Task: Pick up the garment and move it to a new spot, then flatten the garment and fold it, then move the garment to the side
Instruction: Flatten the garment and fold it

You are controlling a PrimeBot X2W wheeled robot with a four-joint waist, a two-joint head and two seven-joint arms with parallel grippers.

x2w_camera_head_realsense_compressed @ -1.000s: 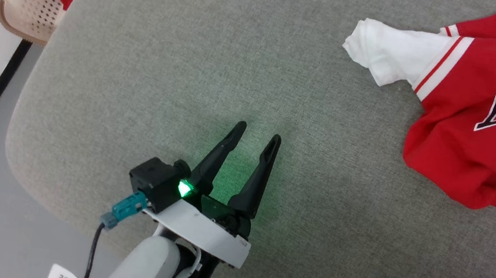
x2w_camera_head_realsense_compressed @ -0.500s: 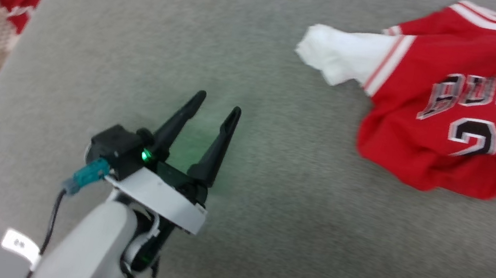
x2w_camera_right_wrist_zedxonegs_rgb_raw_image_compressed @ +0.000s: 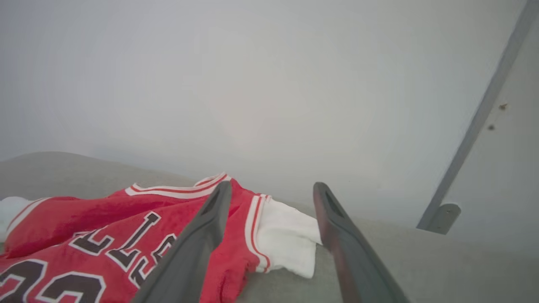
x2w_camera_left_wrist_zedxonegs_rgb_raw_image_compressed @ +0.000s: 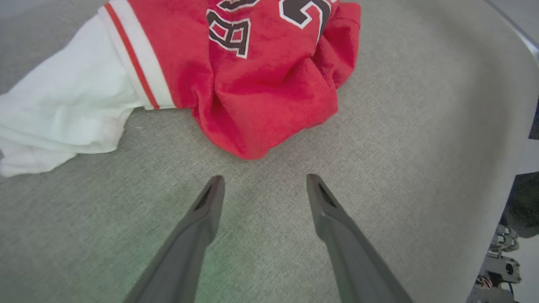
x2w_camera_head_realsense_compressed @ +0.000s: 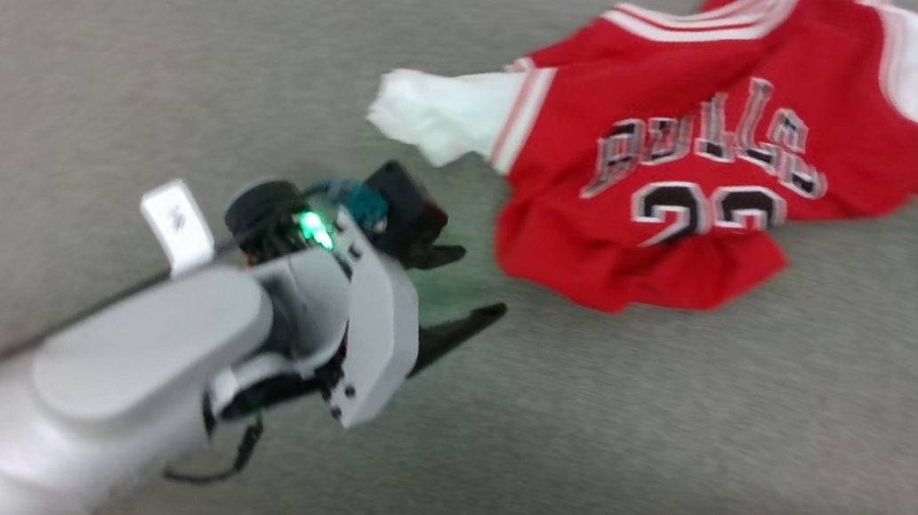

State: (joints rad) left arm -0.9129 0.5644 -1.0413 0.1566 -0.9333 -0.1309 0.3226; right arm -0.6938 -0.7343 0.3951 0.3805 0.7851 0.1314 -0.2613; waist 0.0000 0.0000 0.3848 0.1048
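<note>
Bright red white-sleeved jersey T-shirt | just far-right of left gripper, untouched | left gripper spread | right gripper spread

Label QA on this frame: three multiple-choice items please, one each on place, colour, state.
1. Relative to the left gripper, the shirt lies: A) between its jaws; B) ahead of it, apart, on the grey surface; C) draped over its forearm.
2. Its sleeves are: A) black; B) blue; C) white.
3. The left gripper's jaws are: A) open, empty; B) shut on the shirt; C) shut, empty.
1 B: bare surface shows between gripper and shirt. 2 C: both sleeves show white. 3 A: its fingers stand apart, nothing between.
</note>
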